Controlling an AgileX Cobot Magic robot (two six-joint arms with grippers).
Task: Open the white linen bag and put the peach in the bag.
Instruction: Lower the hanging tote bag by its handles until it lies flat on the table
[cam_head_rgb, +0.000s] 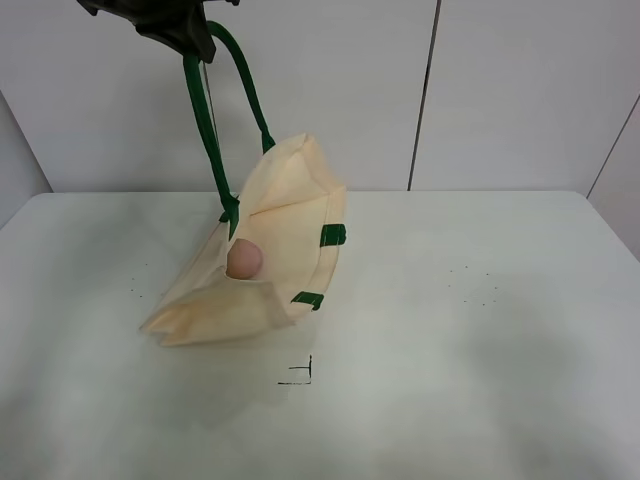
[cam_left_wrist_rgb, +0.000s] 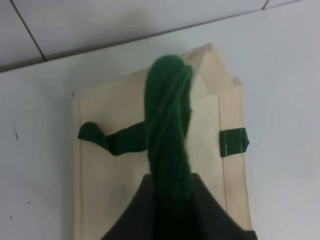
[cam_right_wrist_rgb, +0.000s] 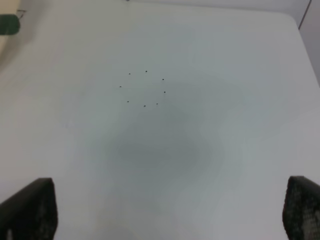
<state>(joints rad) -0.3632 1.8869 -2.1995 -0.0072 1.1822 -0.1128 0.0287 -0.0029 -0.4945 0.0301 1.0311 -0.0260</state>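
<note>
The white linen bag (cam_head_rgb: 290, 200) hangs half lifted, its lower end resting on the table (cam_head_rgb: 480, 330). My left gripper (cam_head_rgb: 185, 30) is shut on the bag's dark green strap handle (cam_head_rgb: 210, 140) and holds it up high. The peach (cam_head_rgb: 244, 259) sits in the bag's open mouth. In the left wrist view the gripper (cam_left_wrist_rgb: 172, 187) clamps the bunched green handle (cam_left_wrist_rgb: 167, 130) above the cream bag (cam_left_wrist_rgb: 105, 175). My right gripper (cam_right_wrist_rgb: 165, 207) is open and empty over bare table; it is out of the exterior high view.
A small black corner mark (cam_head_rgb: 300, 375) is drawn on the table in front of the bag. A ring of small black dots (cam_right_wrist_rgb: 145, 87) lies to the bag's right. A green tab of the bag (cam_right_wrist_rgb: 7, 24) shows at the edge of the right wrist view.
</note>
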